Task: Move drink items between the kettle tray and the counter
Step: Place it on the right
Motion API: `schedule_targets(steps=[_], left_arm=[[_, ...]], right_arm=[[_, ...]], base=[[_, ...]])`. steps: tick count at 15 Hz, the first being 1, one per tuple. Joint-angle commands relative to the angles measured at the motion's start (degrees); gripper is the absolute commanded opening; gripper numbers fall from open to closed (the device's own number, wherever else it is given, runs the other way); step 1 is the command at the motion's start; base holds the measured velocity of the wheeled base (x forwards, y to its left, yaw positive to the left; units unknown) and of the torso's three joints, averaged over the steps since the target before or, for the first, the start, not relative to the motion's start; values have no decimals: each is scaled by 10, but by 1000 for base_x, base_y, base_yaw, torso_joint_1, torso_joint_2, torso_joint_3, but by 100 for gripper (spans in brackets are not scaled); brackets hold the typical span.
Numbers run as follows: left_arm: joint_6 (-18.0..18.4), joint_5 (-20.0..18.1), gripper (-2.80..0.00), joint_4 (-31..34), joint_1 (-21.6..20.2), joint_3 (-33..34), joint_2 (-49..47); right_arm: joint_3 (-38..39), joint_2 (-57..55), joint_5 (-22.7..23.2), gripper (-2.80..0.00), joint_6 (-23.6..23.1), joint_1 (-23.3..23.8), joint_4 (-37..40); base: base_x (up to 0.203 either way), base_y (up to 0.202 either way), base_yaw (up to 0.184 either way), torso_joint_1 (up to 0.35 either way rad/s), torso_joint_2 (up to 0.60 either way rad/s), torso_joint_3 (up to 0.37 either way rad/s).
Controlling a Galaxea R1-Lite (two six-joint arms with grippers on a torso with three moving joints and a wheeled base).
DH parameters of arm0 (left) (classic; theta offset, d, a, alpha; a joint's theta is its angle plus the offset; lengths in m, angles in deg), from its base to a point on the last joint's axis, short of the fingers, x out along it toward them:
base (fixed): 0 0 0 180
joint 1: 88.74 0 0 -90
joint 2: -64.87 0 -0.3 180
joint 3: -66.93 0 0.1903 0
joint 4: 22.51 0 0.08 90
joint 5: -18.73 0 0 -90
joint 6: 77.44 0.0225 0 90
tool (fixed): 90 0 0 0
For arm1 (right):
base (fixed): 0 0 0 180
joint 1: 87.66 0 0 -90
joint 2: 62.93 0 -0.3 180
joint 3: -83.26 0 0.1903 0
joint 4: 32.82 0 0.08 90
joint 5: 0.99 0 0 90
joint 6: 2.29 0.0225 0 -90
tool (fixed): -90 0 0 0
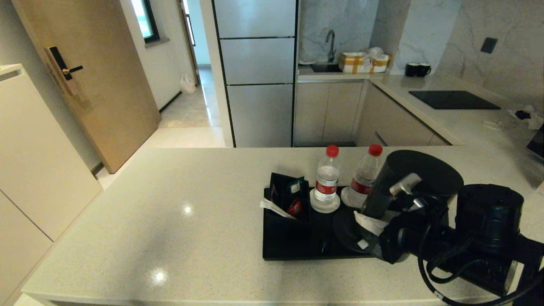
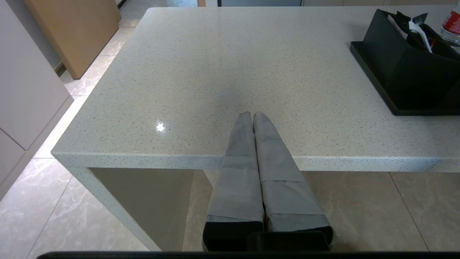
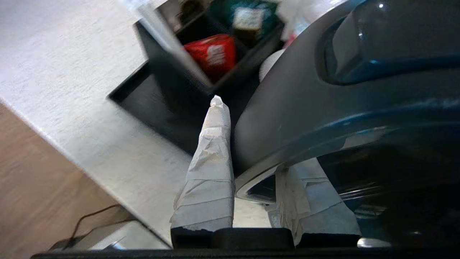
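The dark grey kettle (image 1: pixel 408 174) leans tilted over the round base disc (image 1: pixel 345 231) on the black kettle tray (image 1: pixel 289 248). My right gripper (image 1: pixel 369 231) is shut on the kettle (image 3: pixel 323 108), one taped finger on either side of its handle. Two clear red-capped bottles (image 1: pixel 327 178) (image 1: pixel 364 176) stand on white saucers at the tray's far edge. My left gripper (image 2: pixel 252 114) is shut and empty, parked over the near edge of the beige counter (image 2: pixel 215 64), left of the tray (image 2: pixel 373 82). It does not show in the head view.
A black sachet box (image 1: pixel 289 195) fills the tray's left end. Behind, the side counter carries a black hob (image 1: pixel 452 100) and two dark mugs (image 1: pixel 416 69). The broad counter (image 1: pixel 170 204) stretches left of the tray, ending at floor drops.
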Motion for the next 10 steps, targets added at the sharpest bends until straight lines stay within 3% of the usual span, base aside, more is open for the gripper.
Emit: schedule_targets(steps=[1,5,7,10], left_arm=[[0,0,-280,1,0,0,-1],[0,0,-280,1,0,1,-1],[0,0,-280,0,0,1,-1],[0,0,-280,1,0,0,-1]], right_arm=[[-9,24,-5,-280,-3,2,12],[-46,72,-30,-280,-1,30,97],[-54,72,-68,-280,44,58,98],[-50,74,-73,-280,76,131,98]], base=[[0,0,0,0,0,0],[0,0,0,0,0,0],[0,0,0,0,0,0],[0,0,0,0,0,0]])
